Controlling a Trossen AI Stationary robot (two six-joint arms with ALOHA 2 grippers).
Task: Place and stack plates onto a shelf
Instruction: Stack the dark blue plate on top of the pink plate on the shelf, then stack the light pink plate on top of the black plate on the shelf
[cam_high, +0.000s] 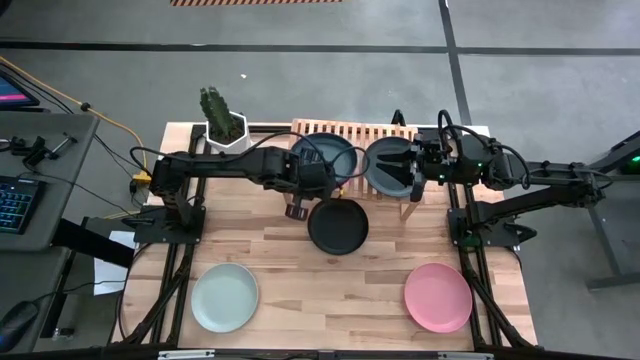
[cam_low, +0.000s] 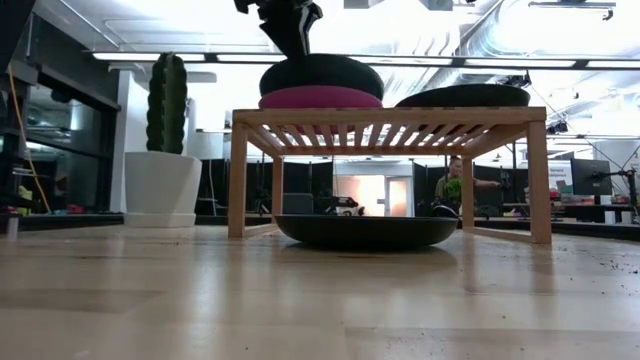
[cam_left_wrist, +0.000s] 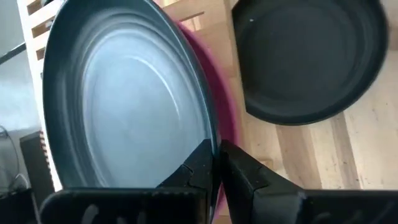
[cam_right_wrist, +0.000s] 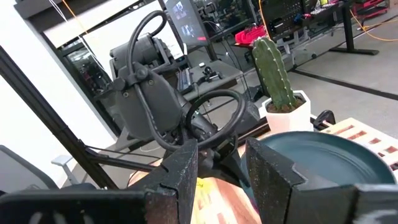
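The mint plate (cam_high: 225, 297) waits at the desk's (cam_high: 290, 270) seven o'clock. Left tool (cam_left_wrist: 216, 163) pinches the teal plate (cam_high: 322, 158), resting on the hot pink plate (cam_low: 320, 97) on the shelf (cam_high: 350, 132); releasing seems next. Black plate (cam_high: 337, 226) lies central. Right tool (cam_right_wrist: 221, 165), fingers apart, hovers over the grey-green plate (cam_high: 388, 166). The light pink plate (cam_high: 438, 297) sits at five o'clock. Workshop behind.
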